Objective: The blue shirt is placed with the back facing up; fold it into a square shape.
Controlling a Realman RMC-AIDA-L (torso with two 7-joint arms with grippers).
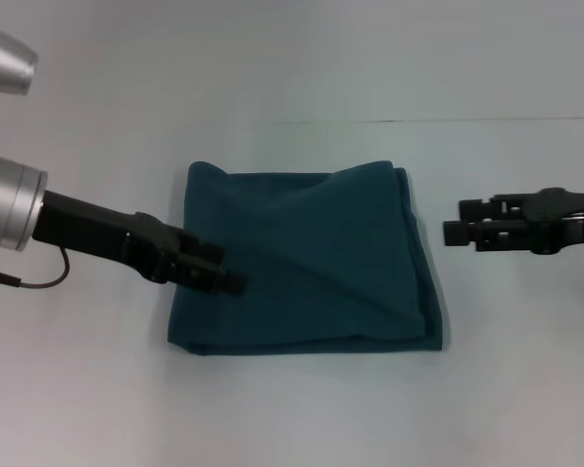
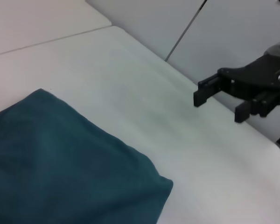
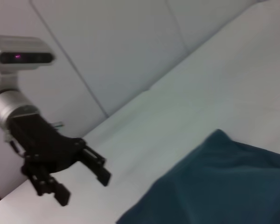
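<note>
Blue shirt [image 1: 307, 263]: soft matte knit, folded into a rough square with a diagonal crease, flat on white table [image 1: 302, 418]. Left gripper [image 1: 229, 277]: over shirt's left edge, fingers parted, grasping nothing. Right gripper [image 1: 452, 222]: well right of shirt, fingers spread, empty.

The blue shirt [image 3: 224, 186] is lying folded on the white table [image 3: 186, 112], with 1 corner rising to a soft point. Beyond the shirt's edge, the right gripper is hanging above the table, apart from the cloth, its 2 black fingers [image 3: 95, 165] spread with a gap between them. A pale panelled wall [image 3: 116, 42] is standing behind.
</note>
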